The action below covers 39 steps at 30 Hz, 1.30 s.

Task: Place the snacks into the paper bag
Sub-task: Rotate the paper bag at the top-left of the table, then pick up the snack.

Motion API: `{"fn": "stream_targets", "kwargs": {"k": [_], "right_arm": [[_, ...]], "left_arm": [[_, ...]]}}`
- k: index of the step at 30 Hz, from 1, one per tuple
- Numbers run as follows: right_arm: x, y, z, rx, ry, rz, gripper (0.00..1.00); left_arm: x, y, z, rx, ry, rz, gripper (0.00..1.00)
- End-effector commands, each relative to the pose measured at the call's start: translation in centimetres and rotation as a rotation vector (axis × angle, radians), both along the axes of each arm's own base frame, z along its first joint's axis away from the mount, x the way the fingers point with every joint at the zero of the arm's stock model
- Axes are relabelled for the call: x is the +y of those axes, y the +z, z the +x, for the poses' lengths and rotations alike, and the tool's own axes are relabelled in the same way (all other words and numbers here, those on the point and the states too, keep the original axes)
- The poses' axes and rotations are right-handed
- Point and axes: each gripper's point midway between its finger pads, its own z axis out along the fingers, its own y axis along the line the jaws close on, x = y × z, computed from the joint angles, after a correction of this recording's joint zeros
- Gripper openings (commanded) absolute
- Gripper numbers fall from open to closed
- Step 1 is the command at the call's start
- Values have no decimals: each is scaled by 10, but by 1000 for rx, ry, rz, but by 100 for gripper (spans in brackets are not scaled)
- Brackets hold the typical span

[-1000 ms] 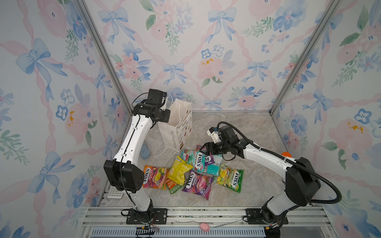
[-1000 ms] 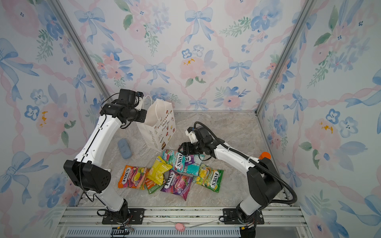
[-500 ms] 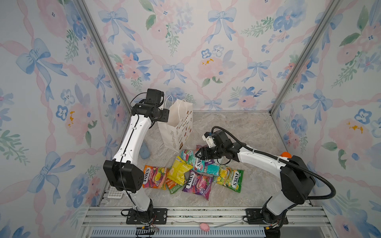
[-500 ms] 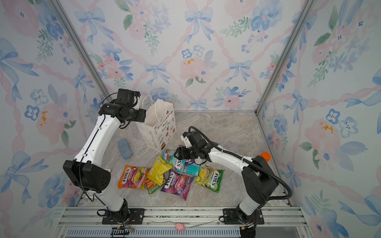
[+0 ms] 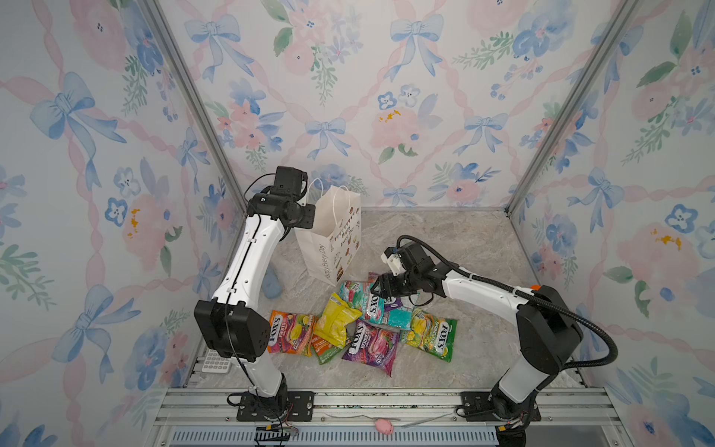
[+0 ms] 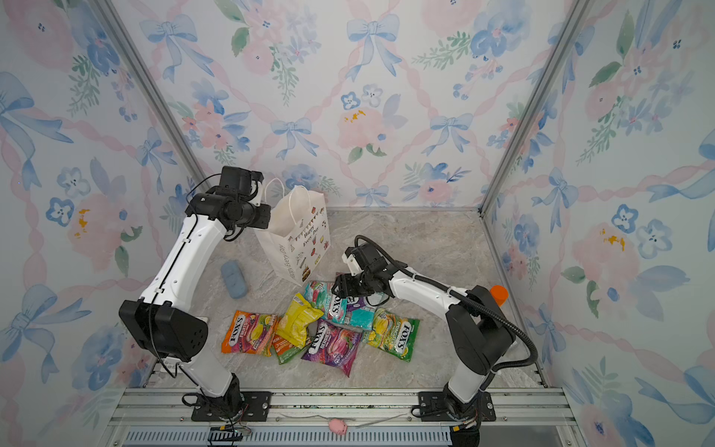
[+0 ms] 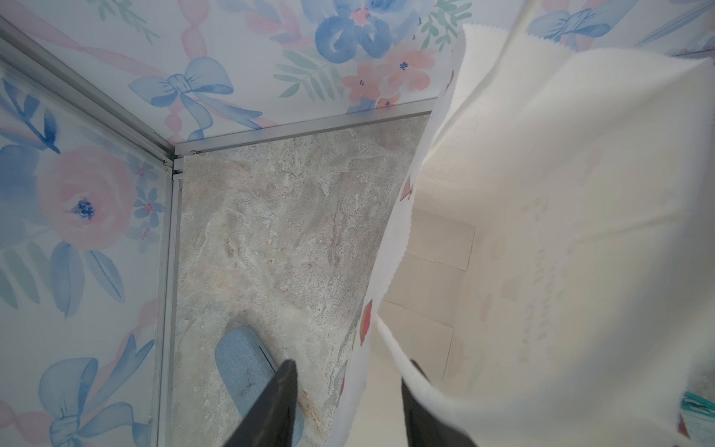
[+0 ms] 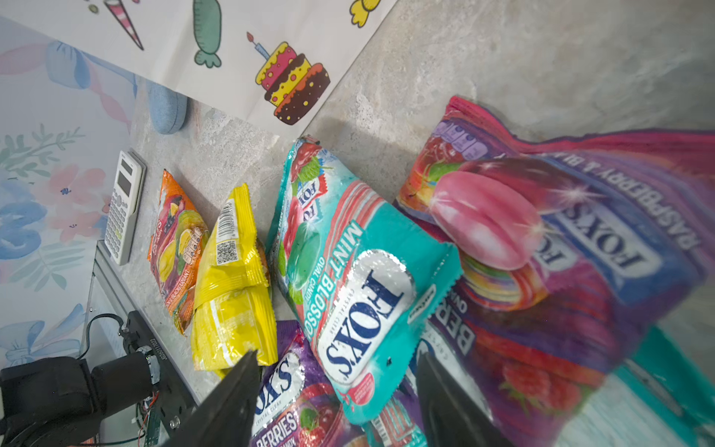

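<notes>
At the front edge of the table [image 5: 464, 247] the snacks lie loose in a heap, none yet bagged. They include an orange packet [image 5: 290, 333], a crinkled yellow packet [image 5: 338, 319], a purple berries packet [image 5: 369, 344] and a green packet [image 5: 431, 334].

Just behind them the right claw [image 8: 336, 356] hangs low over the teal mint packet [image 8: 348, 271]. Its fingers [image 8: 232, 394] are apart and straddle the packet's logo end without gripping it. The packet's long axis runs straight ahead from the claw toward the foot of the paper bag [image 6: 298, 240], so the fingers stand across its narrow width. It rests partly on a raspberry packet [image 8: 580, 232]. The right arm is plainly the nearer one, and a squeeze and lift look to be the next move.

Farther back, on the robot's left, the bag stands upright with its mouth open; no packet shows inside it. The left claw [image 7: 352, 365] is at its rim with fingers apart, one outside the near wall and one inside, not pinching the paper.
</notes>
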Motion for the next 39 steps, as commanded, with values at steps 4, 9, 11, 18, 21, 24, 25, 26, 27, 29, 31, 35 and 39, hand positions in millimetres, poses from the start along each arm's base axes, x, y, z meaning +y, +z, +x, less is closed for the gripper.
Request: {"fn": "stream_targets", "kwargs": {"k": [4, 9, 11, 18, 21, 24, 25, 26, 27, 29, 31, 35, 39], "right_arm": [[-6, -19, 1, 41, -16, -45, 62], [-7, -30, 0, 68, -43, -34, 62], [-6, -36, 0, 79, -48, -31, 61], [0, -48, 4, 106, -65, -5, 54], [1, -49, 6, 116, -72, 17, 45], [1, -44, 10, 112, -78, 36, 32], [2, -40, 11, 105, -80, 42, 27], [2, -37, 12, 102, -79, 47, 21], [2, -33, 13, 93, -78, 53, 15], [4, -25, 15, 78, -69, 60, 4], [4, -14, 18, 62, -64, 67, 0], [4, 12, 22, 18, -62, 89, 0], [1, 39, 28, -36, -73, 114, 0]], "left_arm": [[-4, -15, -1, 49, -25, -25, 37], [-7, -20, -2, 62, -37, -37, 31], [-9, -23, -1, 70, -41, -41, 26], [-10, -30, -3, 90, -50, -48, 14], [-13, -29, -3, 89, -59, -61, 7], [-18, -24, -3, 79, -71, -89, 0], [-19, -20, -4, 71, -76, -98, 0], [-20, -18, -4, 68, -79, -102, 0], [-20, -17, -5, 64, -80, -106, 0], [-20, -15, -6, 60, -81, -108, 0], [-20, -16, -6, 61, -80, -108, 0], [-21, -14, -6, 59, -78, -115, 0], [-23, -8, -7, 44, -82, -128, 0]]}}
